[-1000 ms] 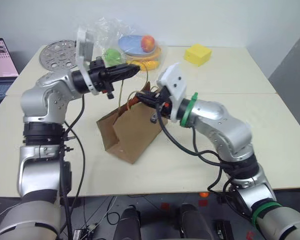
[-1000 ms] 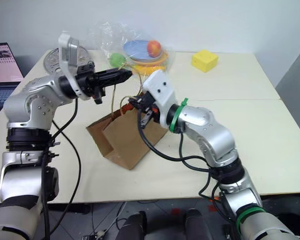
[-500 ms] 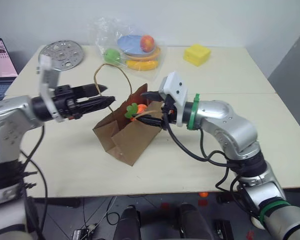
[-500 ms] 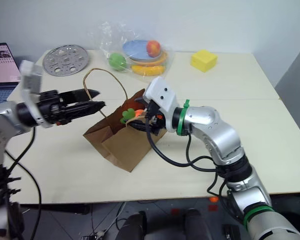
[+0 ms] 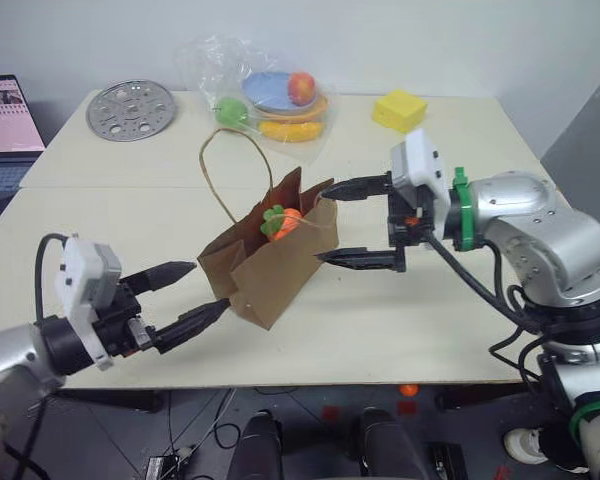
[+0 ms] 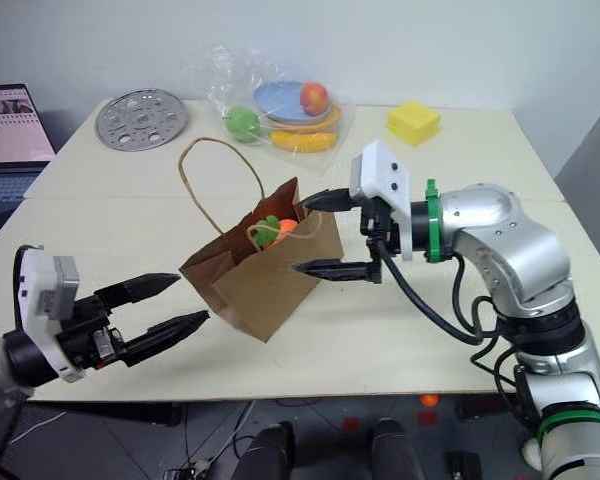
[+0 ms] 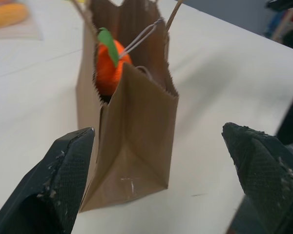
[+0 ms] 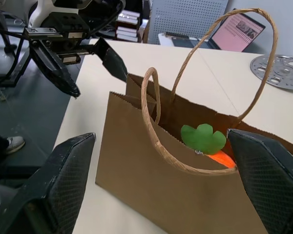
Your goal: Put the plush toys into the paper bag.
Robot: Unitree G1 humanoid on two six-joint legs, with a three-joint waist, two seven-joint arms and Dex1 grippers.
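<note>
The brown paper bag [image 5: 270, 262] stands on the table's middle with its mouth open and one cord handle [image 6: 212, 170] arching up. An orange plush toy [image 5: 288, 220] with a green tuft [image 8: 202, 138] sits inside, just below the rim. My right gripper [image 5: 323, 224] is open at the bag's right side, one finger above the rim and one by the bag's wall, holding nothing. My left gripper [image 5: 208, 287] is open and empty, low near the table's front left, pointing at the bag's base. In the left wrist view the bag [image 7: 132, 126] stands between its fingertips [image 7: 63, 170].
At the back of the table lies a clear plastic bag [image 5: 270, 90] with a plate and glossy fruit. A yellow block [image 5: 398, 108] sits at the back right and a round metal disc [image 5: 128, 97] at the back left. A laptop [image 5: 5, 110] is at the far left.
Both grippers opened. The left let go of the handle and drew back down toward the front left. The right released the orange toy into the bag and moved off to the right.
</note>
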